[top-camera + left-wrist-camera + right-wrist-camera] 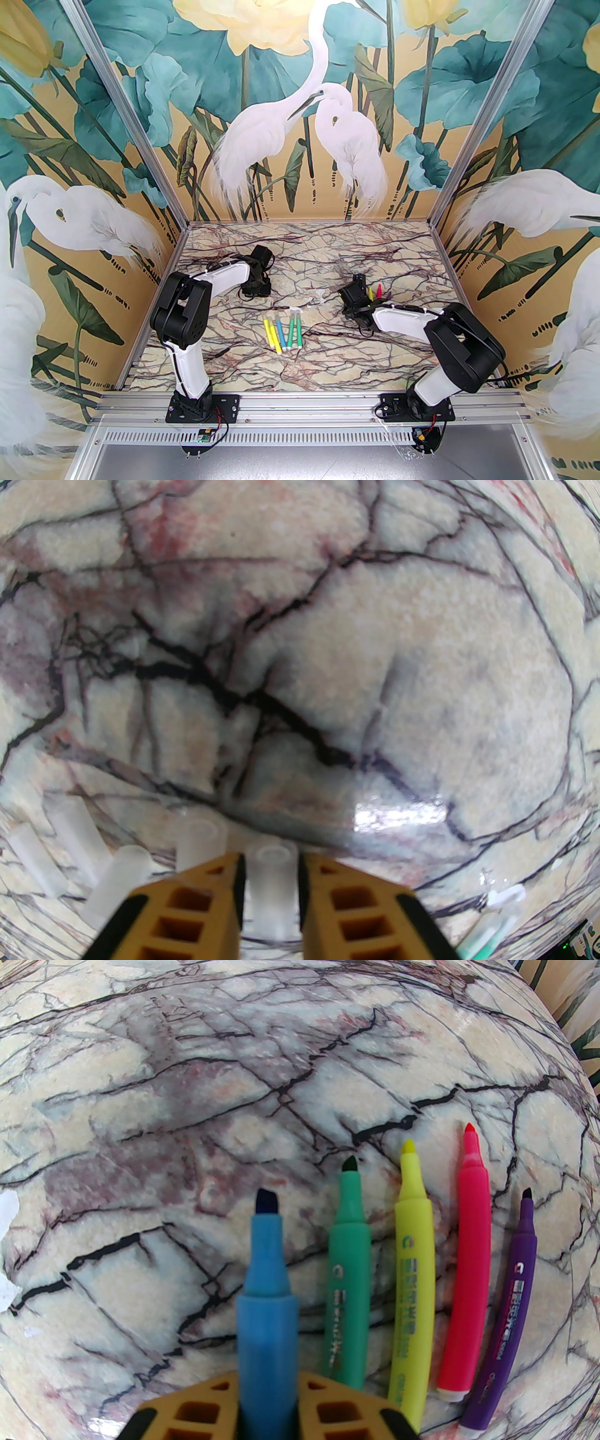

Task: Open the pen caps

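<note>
While right fingers point(337, 1410) grip the bare blue pen point(267, 1325), caps point(119, 878) lie empty.

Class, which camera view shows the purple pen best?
Right wrist view: the purple pen lies large, uncapped, label visible. The top external view shows it as just a small purple sliver beside the right tool.

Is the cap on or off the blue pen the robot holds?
Off. The blue pen in the right tool shows its bare dark tip, no clear cap over it.
</note>
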